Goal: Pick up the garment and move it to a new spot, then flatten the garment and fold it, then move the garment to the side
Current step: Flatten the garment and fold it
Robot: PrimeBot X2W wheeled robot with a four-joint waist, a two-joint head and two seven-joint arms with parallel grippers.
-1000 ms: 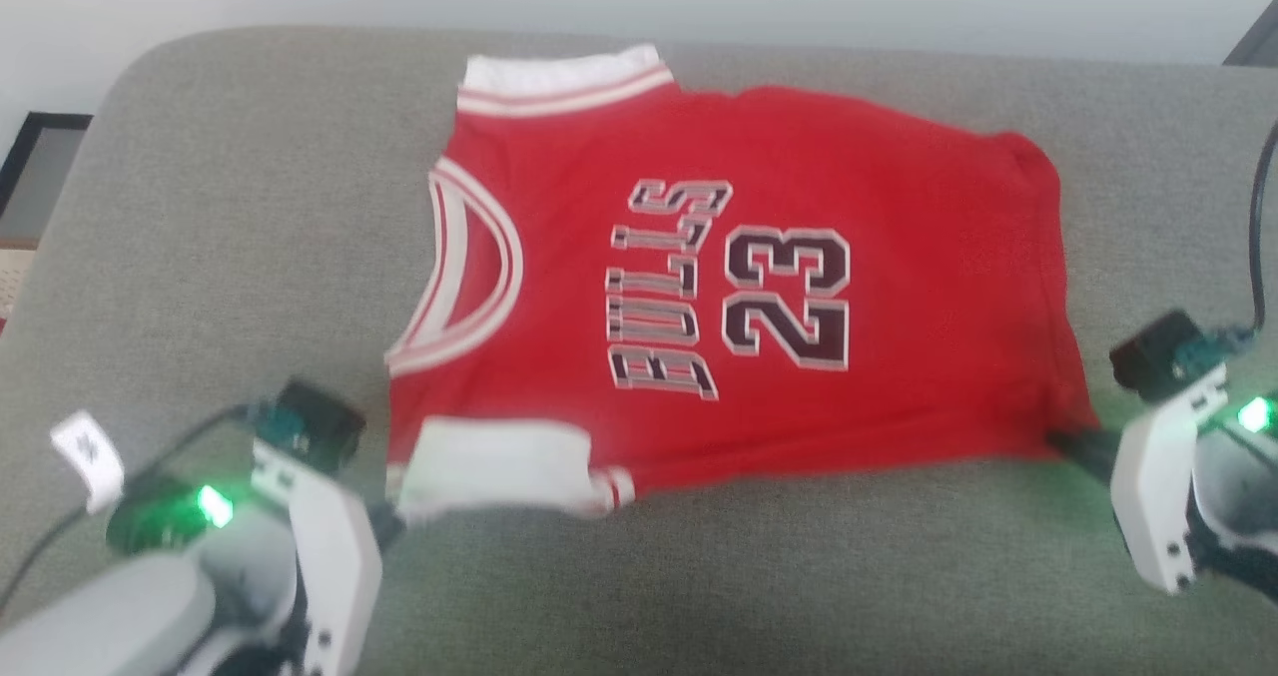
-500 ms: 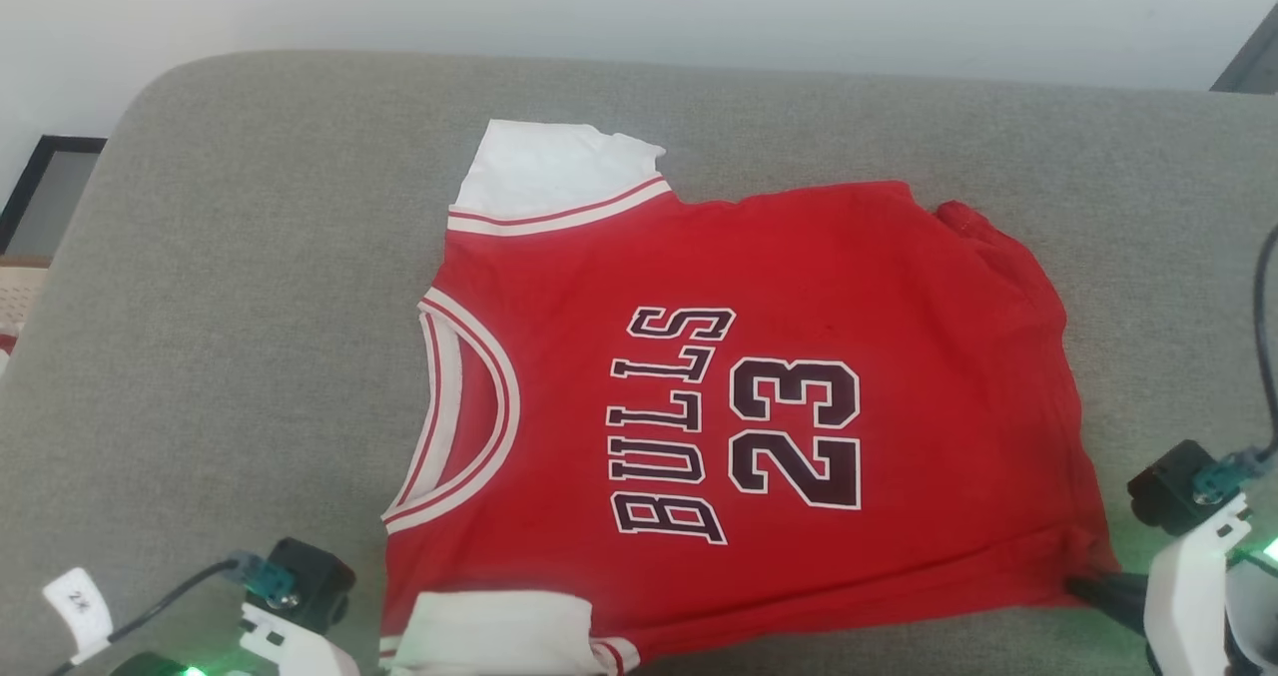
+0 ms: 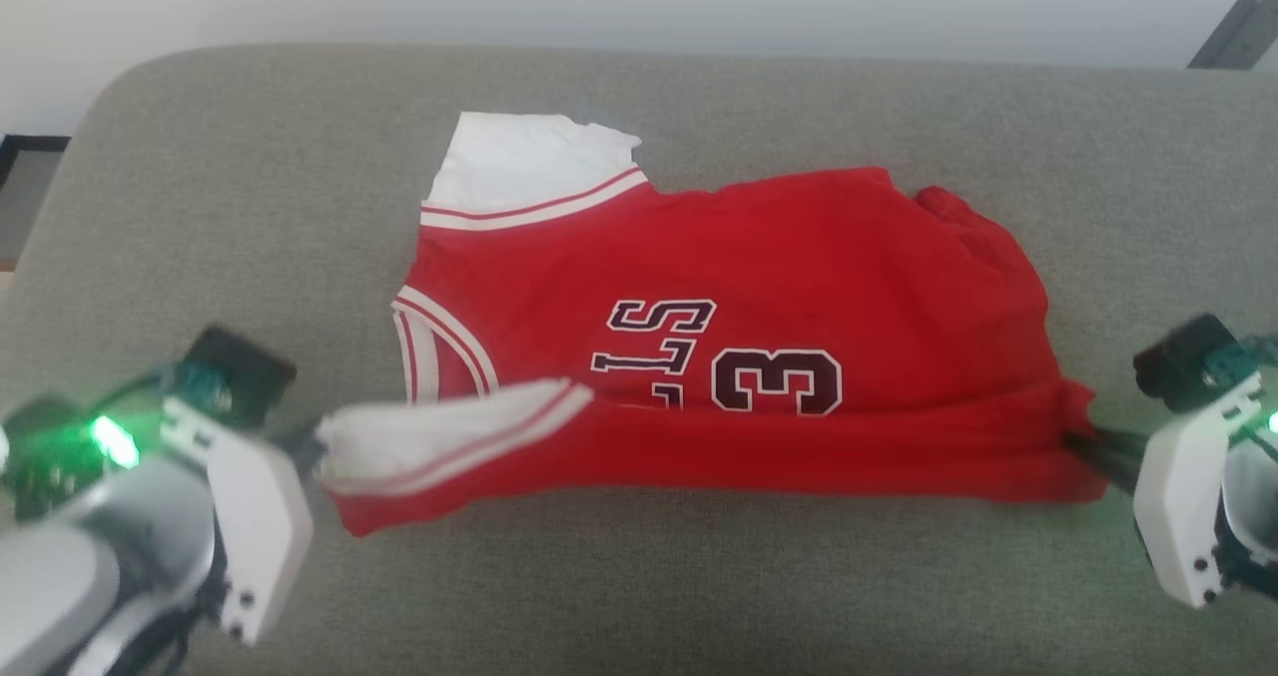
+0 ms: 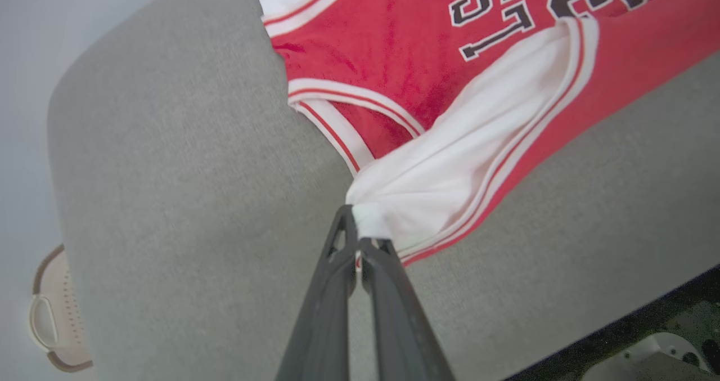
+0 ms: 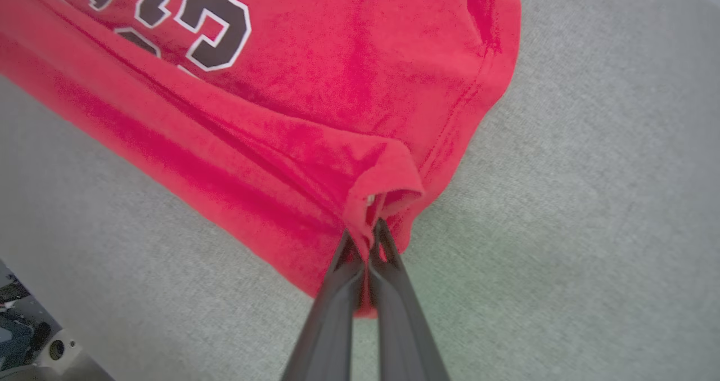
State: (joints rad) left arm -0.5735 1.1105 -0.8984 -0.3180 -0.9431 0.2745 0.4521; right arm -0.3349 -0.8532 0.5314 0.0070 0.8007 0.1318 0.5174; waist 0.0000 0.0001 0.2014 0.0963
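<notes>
**A:** We begin with the largest body, the grey cushion (image 3: 200, 207), rounded at its far left corner, which carries all else.

**B:** Near its middle we find the garment (image 3: 779, 257), a red jersey with its neck trim (image 3: 417, 356) toward the robot's left and its hem toward the right. Its near edge is raised and lies doubled over the front, so that we read only the upper part of the black-and-white lettering (image 3: 659, 332).

**A:** We pass to the two ends. The left gripper (image 3: 308, 444) meets the near left corner. In the left wrist view we see its jaws pressed together on the bunched tip of the near sleeve (image 3: 429, 426), which is white.

**B:** The right gripper (image 3: 1083, 446) meets the near right corner. In the right wrist view we see its dark fingers (image 5: 332, 313) clamped on a fold of red hem.

**A:** Smaller still, the far sleeve (image 3: 519, 162) lies flat on the cushion, edged with striped trim.

**B:** Last, we note a green lamp (image 3: 112, 441) lit on the left wrist.
</notes>
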